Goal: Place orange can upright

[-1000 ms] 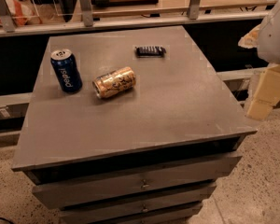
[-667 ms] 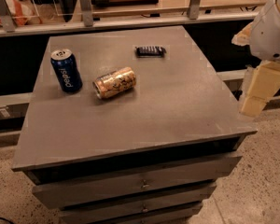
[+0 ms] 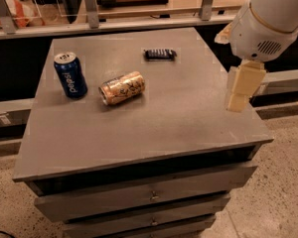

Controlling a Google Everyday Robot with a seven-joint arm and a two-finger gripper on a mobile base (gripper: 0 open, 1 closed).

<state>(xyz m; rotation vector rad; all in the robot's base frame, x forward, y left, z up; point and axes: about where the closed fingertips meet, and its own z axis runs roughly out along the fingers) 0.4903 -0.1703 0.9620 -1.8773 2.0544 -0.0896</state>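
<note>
The orange can (image 3: pixel 122 88) lies on its side on the grey cabinet top (image 3: pixel 154 118), left of the middle, with its silver top pointing to the front left. My gripper (image 3: pixel 240 90) hangs from the white arm (image 3: pixel 266 24) over the right edge of the cabinet top, well to the right of the can and above the surface. It holds nothing that I can see.
A dark blue Pepsi can (image 3: pixel 70 75) stands upright just left of the orange can. A small dark flat object (image 3: pixel 160 53) lies near the back edge. Drawers (image 3: pixel 149 196) are below the top. A railing and shelf run behind.
The arm and gripper have moved left, in from the right side, and now hang over the cabinet's right edge. The cans have not moved.
</note>
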